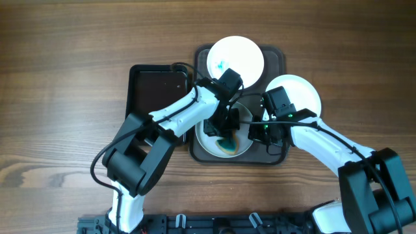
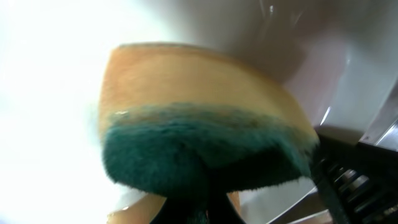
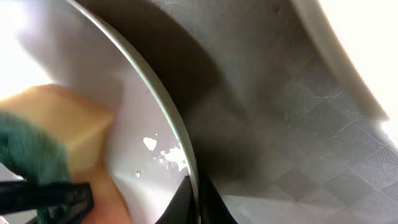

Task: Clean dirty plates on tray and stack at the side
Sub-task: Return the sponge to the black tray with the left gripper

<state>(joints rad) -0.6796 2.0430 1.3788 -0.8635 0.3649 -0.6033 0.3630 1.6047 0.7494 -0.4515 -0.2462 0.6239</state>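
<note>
**Item 1, nearest: near plate** point(image 1: 235, 148). Lies at the robot's end of the tray point(image 1: 276, 58).
- Left tool point(image 2: 199, 205): pinched on the sponge point(image 2: 199, 124), whose yellow face is against the plate.
- Right tool point(image 3: 193, 200): pinched on this plate's rim, steadying it.
- Risk: the rim hold looks thin. A hard sideways scrub could pull the plate free or tip it up off the tray.
- Risk: the two tools work close together over one plate, so a wide stroke could knock the sponge into the right tool.
- Risk: wet-looking flecks show near the rim in the right wrist view, and a slick rim would slip more easily.

**Item 2, middle: right plate** point(image 1: 300, 91). White, overhanging the tray's right edge, just beside the right arm.
- Risk: an arm swing could nudge it off onto the table point(image 1: 65, 78).

**Item 3, far: far plate** point(image 1: 237, 55). On the tray's far end, with a small teal mark; not yet cleaned, by the look of it.

**Item 4, far left: black tray** point(image 1: 156, 91). Just beside the brown one, under the left arm.
- Risk: a low elbow could drag it.
</note>
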